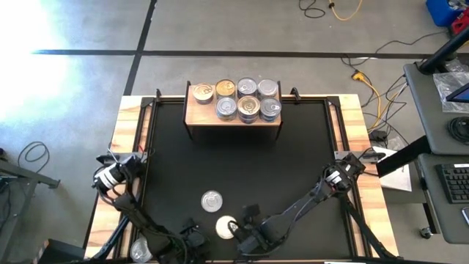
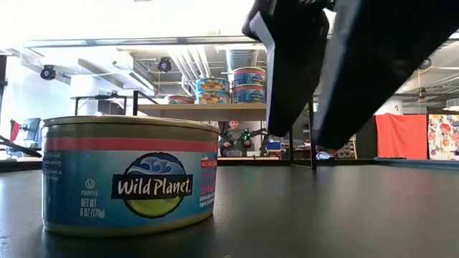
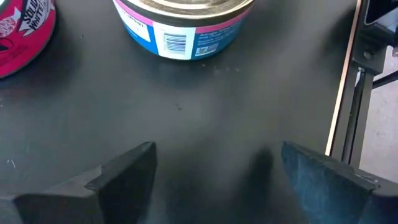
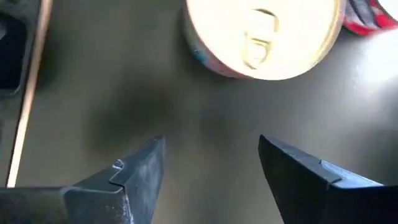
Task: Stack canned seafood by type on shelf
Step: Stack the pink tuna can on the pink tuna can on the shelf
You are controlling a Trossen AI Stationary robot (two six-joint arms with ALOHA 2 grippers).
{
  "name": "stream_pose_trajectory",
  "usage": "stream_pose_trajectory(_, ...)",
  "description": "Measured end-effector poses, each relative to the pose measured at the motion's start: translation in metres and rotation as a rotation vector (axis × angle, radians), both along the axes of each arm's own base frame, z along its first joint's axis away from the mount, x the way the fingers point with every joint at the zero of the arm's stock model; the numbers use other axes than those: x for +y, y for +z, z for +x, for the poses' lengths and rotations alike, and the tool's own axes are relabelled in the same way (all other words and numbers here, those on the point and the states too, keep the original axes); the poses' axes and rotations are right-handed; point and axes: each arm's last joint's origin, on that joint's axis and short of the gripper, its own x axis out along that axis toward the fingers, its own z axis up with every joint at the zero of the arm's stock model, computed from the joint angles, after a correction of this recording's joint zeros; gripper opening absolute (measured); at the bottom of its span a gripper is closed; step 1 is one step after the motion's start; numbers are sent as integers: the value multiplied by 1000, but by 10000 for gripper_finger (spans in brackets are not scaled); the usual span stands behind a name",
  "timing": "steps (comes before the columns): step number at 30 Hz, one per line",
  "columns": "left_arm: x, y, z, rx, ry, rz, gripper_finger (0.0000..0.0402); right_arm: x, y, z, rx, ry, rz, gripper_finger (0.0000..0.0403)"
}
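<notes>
Nearest the low camera stands a short round tin with a blue "Wild Planet" label and a pink band (image 2: 129, 175), upright on the black desk. The right pincer (image 4: 211, 168) hangs just short of it near the desk's near edge, fingers spread, nothing between them. Its wrist view shows the tin's bright pull-tab lid (image 4: 261, 37) straight ahead of the gap, so the coming move turns on a short forward reach. A round tin has no long axis, so any approach angle should serve.

The left pincer (image 3: 214, 174) sits at the near edge towards the left corner, also spread and empty, with a blue-and-pink labelled tin (image 3: 183, 28) ahead and a red-labelled one (image 3: 22, 34) beside that.

A second silver-lidded tin (image 1: 212, 200) lies slightly farther in. Bare black top runs from there to the small light-wood shelf on dark legs (image 1: 196, 114) at the far edge, with seven tins (image 1: 248, 108) across nearly its whole width; neither end looks free.
</notes>
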Motion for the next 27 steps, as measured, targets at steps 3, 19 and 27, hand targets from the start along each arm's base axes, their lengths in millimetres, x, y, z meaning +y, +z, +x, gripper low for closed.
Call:
stream_pose_trajectory(3,-2,-1,-3,-20,-8,21,334,0,-4,-1,8,97,-33,255)
stream_pose_trajectory(19,9,-16,0,-137,56,143,335,-20,-33,23,-145,111,-18,257)
stream_pose_trajectory(27,-3,-30,15,-285,86,199,336,-15,-28,35,-272,108,76,251)
